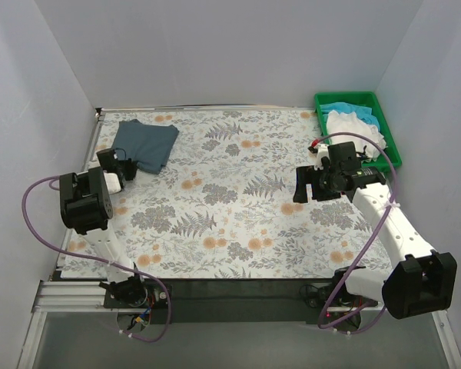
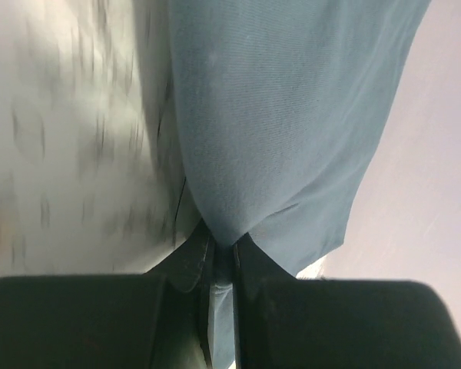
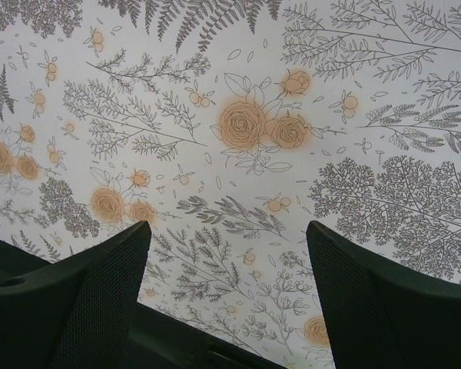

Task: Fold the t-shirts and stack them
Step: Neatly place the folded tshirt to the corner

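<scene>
**Left pincer clamped on slate shirt; two shirts in the tray**

The table (image 1: 230,223) carries a cloth printed with grey ferns and orange roses, and pale walls close it in on three sides. The dark slate t-shirt (image 1: 147,142) lies roughly folded at the far left corner of the table. The left pincer (image 1: 123,167) sits at that shirt's near edge. In the left wrist view its fingers are pressed together on a pinch of the blue-grey cloth (image 2: 284,115), which fans out from the tips (image 2: 223,247).

The right pincer (image 1: 307,186) hangs over bare printed cloth on the right half of the table, well apart from the slate shirt. Its two fingers stand wide apart with only the floral pattern (image 3: 246,131) showing between them (image 3: 227,227).

A green tray (image 1: 390,131) stands at the far right corner, just beyond the right wrist. It holds the turquoise t-shirt (image 1: 339,108) bunched toward its far end, with the white t-shirt (image 1: 355,127) crumpled in front of it. A purple cable (image 1: 346,138) from the right arm arcs across the white cloth in the top view.
</scene>
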`<state>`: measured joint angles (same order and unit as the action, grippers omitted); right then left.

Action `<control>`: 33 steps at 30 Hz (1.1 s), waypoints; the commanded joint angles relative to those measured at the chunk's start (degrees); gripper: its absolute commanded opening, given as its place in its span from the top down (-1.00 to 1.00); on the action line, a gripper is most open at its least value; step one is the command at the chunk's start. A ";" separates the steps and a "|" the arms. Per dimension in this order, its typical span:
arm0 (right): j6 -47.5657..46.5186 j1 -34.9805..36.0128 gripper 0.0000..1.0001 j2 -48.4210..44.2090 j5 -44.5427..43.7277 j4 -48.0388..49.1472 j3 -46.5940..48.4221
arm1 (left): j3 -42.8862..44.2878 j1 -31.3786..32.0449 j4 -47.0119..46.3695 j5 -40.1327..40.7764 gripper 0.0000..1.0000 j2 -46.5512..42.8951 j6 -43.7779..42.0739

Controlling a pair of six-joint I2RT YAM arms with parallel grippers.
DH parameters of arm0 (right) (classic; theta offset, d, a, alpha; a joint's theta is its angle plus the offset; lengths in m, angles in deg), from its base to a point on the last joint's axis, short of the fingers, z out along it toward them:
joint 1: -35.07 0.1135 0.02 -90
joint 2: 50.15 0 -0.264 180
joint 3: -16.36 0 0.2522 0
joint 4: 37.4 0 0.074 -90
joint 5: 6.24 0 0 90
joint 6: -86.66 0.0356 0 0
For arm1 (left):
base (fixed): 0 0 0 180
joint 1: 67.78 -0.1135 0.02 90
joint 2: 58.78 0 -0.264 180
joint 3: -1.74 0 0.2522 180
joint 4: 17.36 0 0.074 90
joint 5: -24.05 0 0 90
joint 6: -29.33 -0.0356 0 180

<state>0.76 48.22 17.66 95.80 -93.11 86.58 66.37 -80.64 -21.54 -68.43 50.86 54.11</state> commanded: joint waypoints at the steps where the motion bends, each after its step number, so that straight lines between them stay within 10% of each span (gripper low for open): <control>1: -1.29 -0.05 -0.49 1.53 -1.04 0.65 4.00 | 5.10 -4.26 2.37 3.98 1.00 3.46 1.85; 23: -1.11 -0.14 -0.48 10.32 -4.39 -1.64 11.03 | 35.87 -7.44 5.98 2.57 1.00 25.97 -0.87; 33: -1.55 -0.05 -0.49 8.49 -4.38 -1.73 11.21 | 27.54 -7.00 5.89 0.63 -0.07 19.65 -2.63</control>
<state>0.21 48.20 28.31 91.58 -94.73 95.79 98.66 -87.74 -22.74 -68.67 73.66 54.25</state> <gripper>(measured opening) 0.743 0.510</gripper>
